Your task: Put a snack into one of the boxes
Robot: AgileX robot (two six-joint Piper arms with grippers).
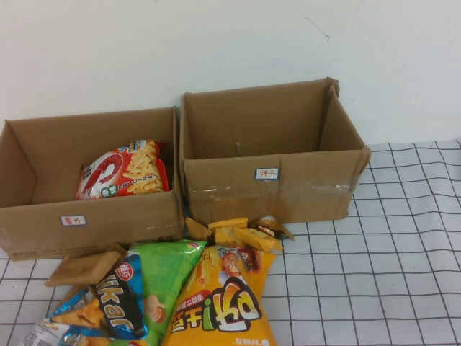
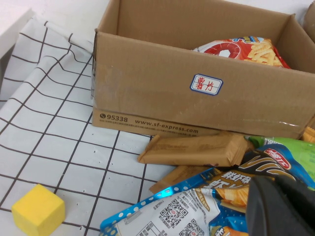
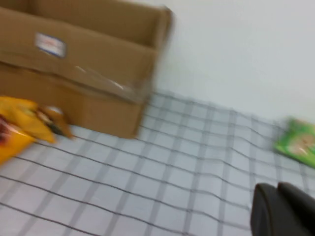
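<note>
The red snack bag (image 1: 122, 171) with the shrimp and fry sticks lies inside the wider, lower box (image 1: 43, 216), leaning on its back right corner. It also shows in the left wrist view (image 2: 241, 49), behind the box's front wall (image 2: 147, 88) with the red-lettered label. Neither arm shows in the high view. My left gripper (image 2: 278, 187) is shut and empty, raised and facing the pile of bags in front of that box. My right gripper (image 3: 277, 189) is shut and empty over the checked cloth, to the right of the taller box.
The taller taped box (image 1: 274, 155) stands right of the lower one. A green bag (image 1: 167, 277), an orange-yellow bag (image 1: 223, 303), a blue-black bag (image 1: 115, 306) and brown wafer packs (image 1: 86, 265) lie in front. A yellow cube (image 2: 38, 215) and a green pack (image 3: 298, 141) lie apart.
</note>
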